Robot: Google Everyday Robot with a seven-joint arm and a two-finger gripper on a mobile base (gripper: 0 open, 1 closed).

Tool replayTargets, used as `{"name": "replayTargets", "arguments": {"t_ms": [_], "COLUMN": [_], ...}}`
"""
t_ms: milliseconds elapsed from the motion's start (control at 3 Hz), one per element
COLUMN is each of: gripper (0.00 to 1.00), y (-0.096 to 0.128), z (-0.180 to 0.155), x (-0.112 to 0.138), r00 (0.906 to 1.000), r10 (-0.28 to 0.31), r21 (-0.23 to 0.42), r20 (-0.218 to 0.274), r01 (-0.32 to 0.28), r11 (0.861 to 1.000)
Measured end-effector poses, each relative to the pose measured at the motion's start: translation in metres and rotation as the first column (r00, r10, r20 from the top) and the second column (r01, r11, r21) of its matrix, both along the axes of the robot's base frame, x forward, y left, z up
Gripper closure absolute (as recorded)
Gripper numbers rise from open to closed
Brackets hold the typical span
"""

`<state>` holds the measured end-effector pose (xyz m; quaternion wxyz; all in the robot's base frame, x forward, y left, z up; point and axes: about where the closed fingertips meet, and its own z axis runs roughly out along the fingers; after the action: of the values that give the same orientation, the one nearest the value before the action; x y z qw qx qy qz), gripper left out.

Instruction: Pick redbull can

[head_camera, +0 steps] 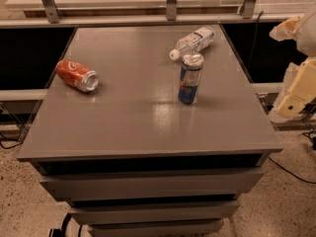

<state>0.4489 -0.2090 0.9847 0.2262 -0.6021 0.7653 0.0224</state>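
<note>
Camera view: end effector hangs right of table, apart from redbull can.

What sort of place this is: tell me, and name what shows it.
Likely a robot test area in an office or lab: a grey drawer cabinet on speckled floor, bearing the redbull can, a soda can and a water bottle. The gripper hangs beside its right edge.

redbull can: blue, silver, red mark
soda can: orange-red
bottle: clear
table: grey
your gripper: cream, right of table
</note>
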Motion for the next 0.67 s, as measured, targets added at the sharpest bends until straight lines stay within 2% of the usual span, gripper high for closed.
{"name": "replayTargets", "arguments": {"t_ms": [333,667], "gripper": [0.0,0.0], "y": [0.021,0.041], "z": [0.004,-0.002], "x": [0.014,0.033], "r00": [0.9985,0.996], "r10": [0.038,0.049], "r21": [0.123,0.215], "r20": [0.04,0.075], "r01": [-0.042,-0.064], "r11": [0.991,0.975]}}
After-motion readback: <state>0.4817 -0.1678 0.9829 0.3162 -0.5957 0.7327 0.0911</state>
